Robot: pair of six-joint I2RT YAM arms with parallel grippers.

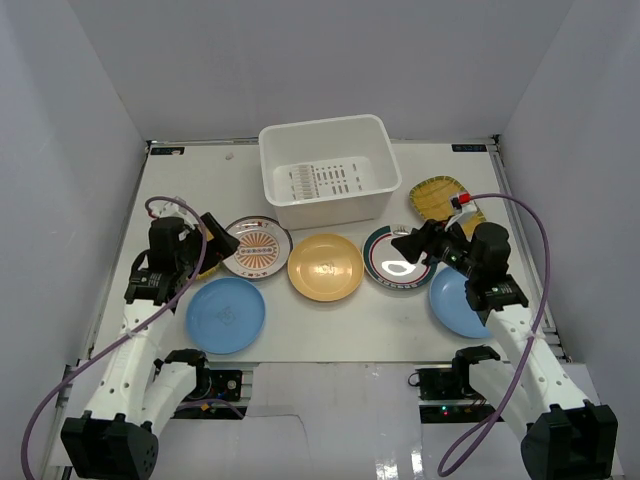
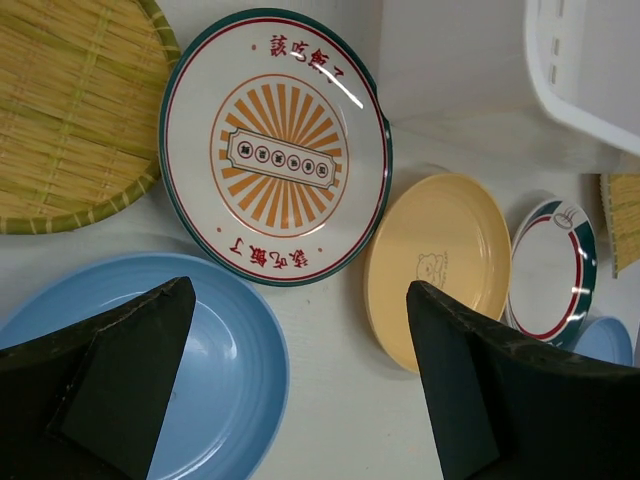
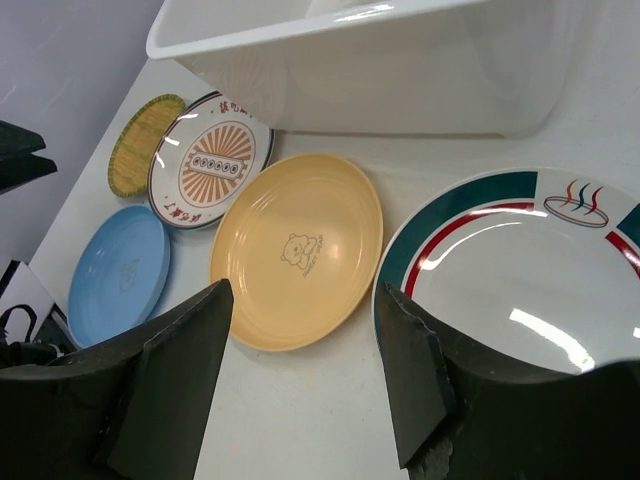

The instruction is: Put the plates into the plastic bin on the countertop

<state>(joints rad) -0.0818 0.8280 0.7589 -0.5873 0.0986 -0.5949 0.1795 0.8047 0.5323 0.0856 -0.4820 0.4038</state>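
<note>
White countertop (image 1: 330,320) — plates (image 1: 325,266) fronting plastic bin (image 1: 326,180); left hand (image 1: 212,233) wide, right hand (image 1: 408,243) part open.

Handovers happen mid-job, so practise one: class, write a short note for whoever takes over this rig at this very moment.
Left gripper: open, empty, by the sunburst plate.
Right gripper: part open, empty, over the green-rimmed plate.
Plastic bin: empty, at the countertop's far side.
Also on the countertop: yellow-orange plate, left blue plate, right blue plate, left woven plate, right woven plate.
Done: nothing. Left: all seven plates.
</note>
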